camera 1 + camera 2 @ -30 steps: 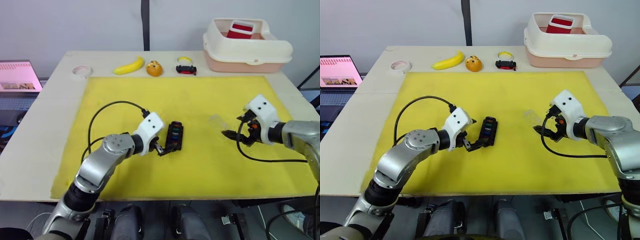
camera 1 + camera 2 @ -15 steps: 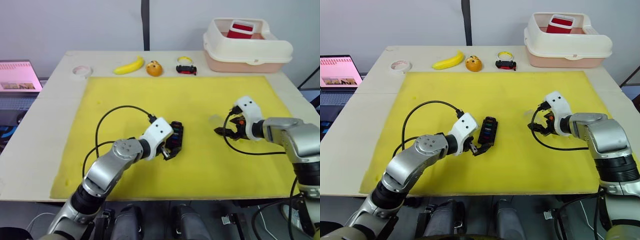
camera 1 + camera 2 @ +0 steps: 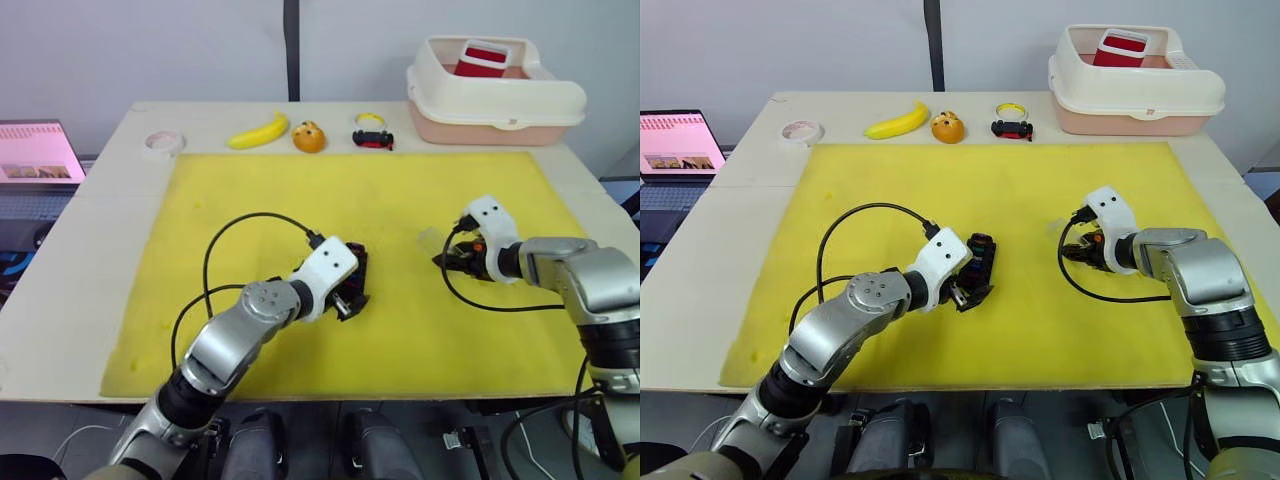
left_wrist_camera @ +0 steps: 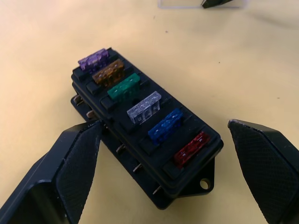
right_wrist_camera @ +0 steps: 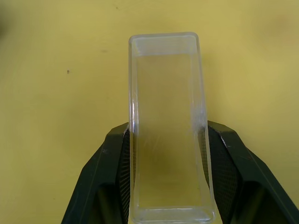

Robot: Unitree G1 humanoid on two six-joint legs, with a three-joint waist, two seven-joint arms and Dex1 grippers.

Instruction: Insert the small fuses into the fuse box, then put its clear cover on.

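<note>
Right end effector clamps clear cover; left end effector apart — straddles, partly hides fuse box.

Mat: the flat yellow foam mat covers the middle of the frame, on the pale wooden table.
Fuse box: the small black slotted plastic fuse box lies lower centre on the mat.
Fuses: six small flat plastic fuses sit in one row in the box.
Cover: the clear rectangular plastic cover is clamped in the right gripper, centre right, well right of the box.
Bin: the large cream lidded bin stands upper right, behind the mat.
</note>
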